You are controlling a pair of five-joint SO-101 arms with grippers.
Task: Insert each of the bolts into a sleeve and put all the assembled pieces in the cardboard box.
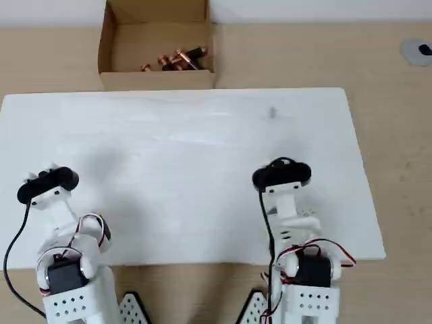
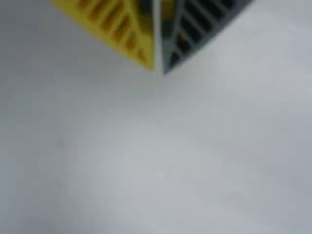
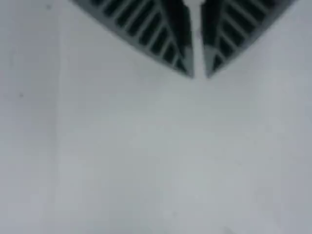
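Note:
The cardboard box [image 1: 156, 79] stands at the back of the table, left of centre. Several copper-coloured bolt-and-sleeve pieces [image 1: 177, 59] lie inside it near its front right corner. My left gripper [image 2: 158, 69] is shut with nothing in it, its yellow and grey fingers meeting just above the white board. My right gripper [image 3: 199, 74] is also shut and empty, a thin slit between its grey fingers. In the high view both arms are folded back near the table's front edge, the left arm [image 1: 48, 183] at the left and the right arm [image 1: 281, 175] right of centre.
A white board [image 1: 189, 148] covers most of the table between the arms and the box. Bare wooden tabletop [image 1: 391, 135] runs along the right side, with a small grey disc [image 1: 416, 51] at the far right.

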